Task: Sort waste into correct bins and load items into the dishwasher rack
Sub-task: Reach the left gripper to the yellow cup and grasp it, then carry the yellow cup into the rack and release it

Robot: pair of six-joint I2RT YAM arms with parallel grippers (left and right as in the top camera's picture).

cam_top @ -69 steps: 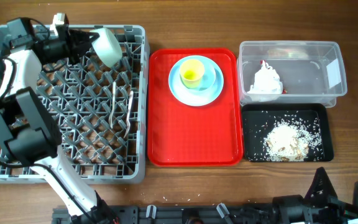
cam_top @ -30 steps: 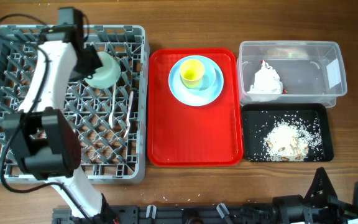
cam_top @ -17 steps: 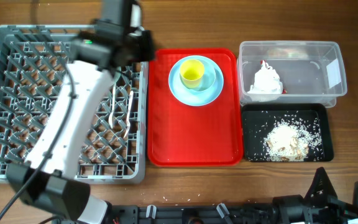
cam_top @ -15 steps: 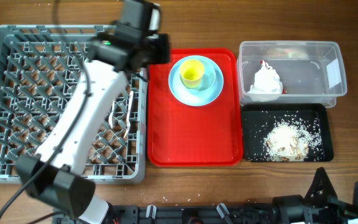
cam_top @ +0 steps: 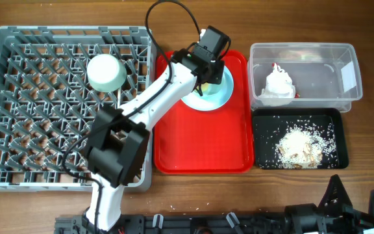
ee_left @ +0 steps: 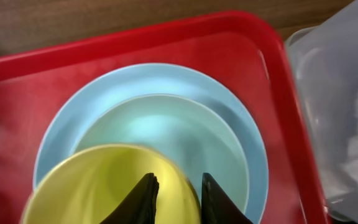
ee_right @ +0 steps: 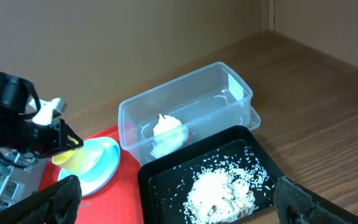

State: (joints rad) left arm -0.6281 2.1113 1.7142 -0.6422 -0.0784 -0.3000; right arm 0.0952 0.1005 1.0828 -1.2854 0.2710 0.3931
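Observation:
My left gripper (cam_top: 204, 75) (ee_left: 179, 186) is over the red tray, closing on the rim of the small yellow cup (ee_left: 92, 180), one finger inside and one outside. The cup stands tilted on the light blue plate (cam_top: 221, 95) (ee_left: 241, 124). The pale green bowl (cam_top: 106, 73) lies upside down in the grey dishwasher rack (cam_top: 18, 97). The clear tub (cam_top: 330, 71) holds the white napkin (cam_top: 278, 83) and the red wrapper (cam_top: 295, 95). The black tray (cam_top: 265, 130) holds rice scraps (cam_top: 300, 146). My right gripper (ee_right: 178, 186) is open and empty near the table's front edge.
The flat red tray (cam_top: 200, 143) lies between the rack and the two bins. My left arm crosses the rack's right side and hides the spoon and fork there. Bare wooden table runs along the back and front edges.
My left gripper let go of the green bowl in the rack, swung right over the red tray and is closing on the yellow cup's rim. The right arm has not moved.

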